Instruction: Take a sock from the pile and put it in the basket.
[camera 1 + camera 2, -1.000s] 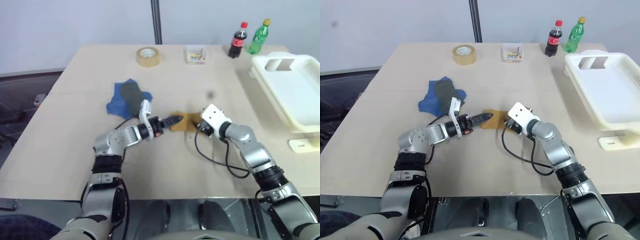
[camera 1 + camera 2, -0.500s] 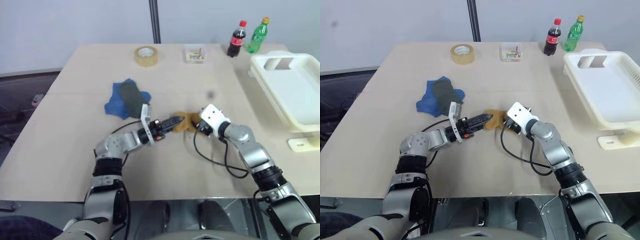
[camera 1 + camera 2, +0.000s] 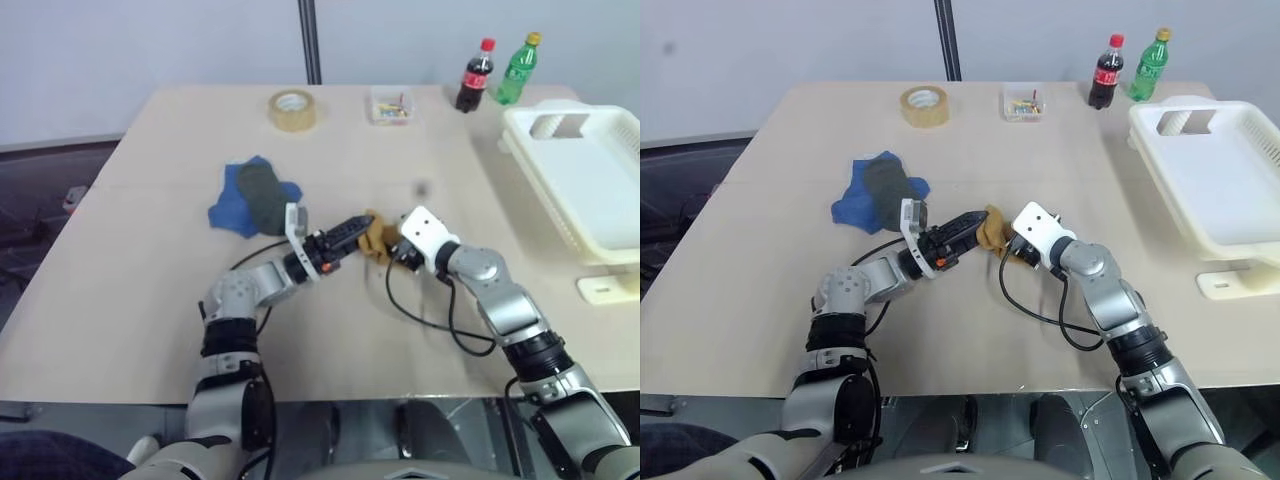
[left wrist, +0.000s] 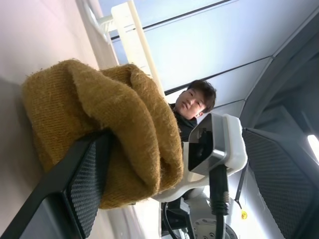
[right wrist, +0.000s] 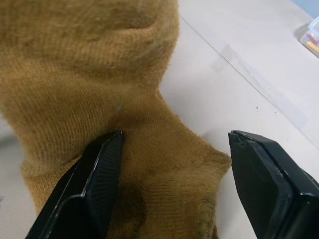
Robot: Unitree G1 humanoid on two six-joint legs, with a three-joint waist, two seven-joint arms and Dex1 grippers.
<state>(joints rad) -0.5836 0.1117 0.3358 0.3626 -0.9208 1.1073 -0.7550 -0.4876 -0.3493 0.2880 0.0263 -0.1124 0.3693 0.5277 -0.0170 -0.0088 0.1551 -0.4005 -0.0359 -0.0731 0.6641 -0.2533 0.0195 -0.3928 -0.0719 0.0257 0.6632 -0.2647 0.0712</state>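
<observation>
A mustard sock lies bunched on the table between my two grippers, apart from the pile of blue and dark grey-green socks at the left. My left gripper is open and tilted upward, and the sock drapes over one of its fingers. My right gripper is open around the sock's other end; one finger rests on the cloth and the other stands off it over bare table. The white basket stands at the table's right edge.
Along the far edge stand a tape roll, a small clear box, a cola bottle and a green bottle. A white piece lies by the basket's near corner. A person shows in the left wrist view.
My left gripper has risen and rolled, lifting and bunching the mustard sock towards the right gripper. The right arm has kept still.
</observation>
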